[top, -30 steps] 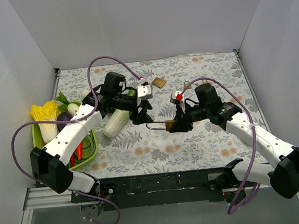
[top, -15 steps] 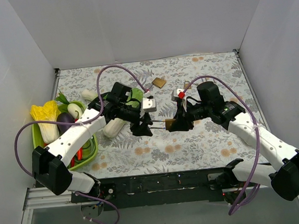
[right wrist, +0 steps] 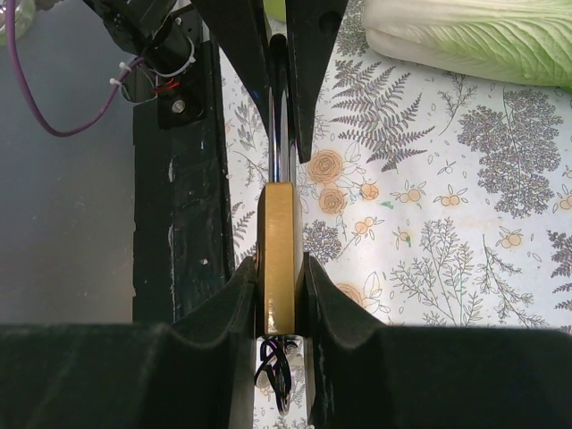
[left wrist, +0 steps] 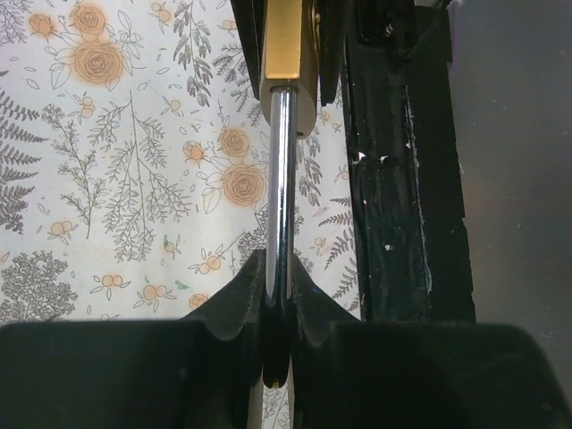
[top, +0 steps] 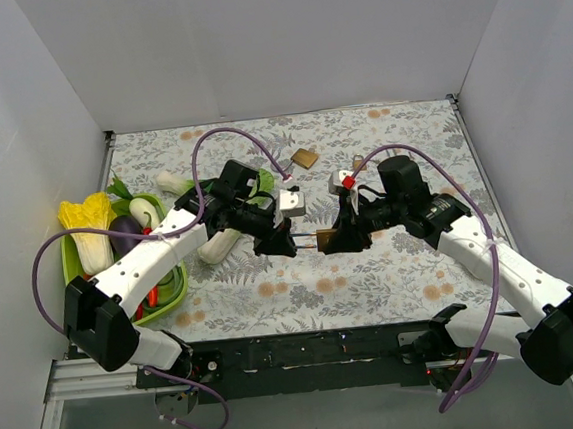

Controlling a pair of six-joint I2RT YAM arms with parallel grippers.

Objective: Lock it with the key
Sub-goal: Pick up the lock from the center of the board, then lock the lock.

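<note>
Padlock (top: 320,240): rectangular brass body with flat, smooth faces, and a polished chrome shackle (left wrist: 281,179) of round bar. It lies horizontally over the floral tablecloth (top: 402,275), near the table's centre. Right gripper (right wrist: 280,288) at the lock's 3 o'clock, with the fingers clamped on the brass body's flat faces. Left gripper (left wrist: 279,279) at 9 o'clock, with the black fingers pinched tight on the shackle.

Padlock body (right wrist: 280,259) brass-gold, shackle (left wrist: 281,197) bright silver; left hand (top: 277,243) and right hand (top: 337,238) both black; bench (top: 412,274) pale, printed with grey ferns and orange roses; cables (top: 221,131) purple; basket (top: 67,266) green.
</note>
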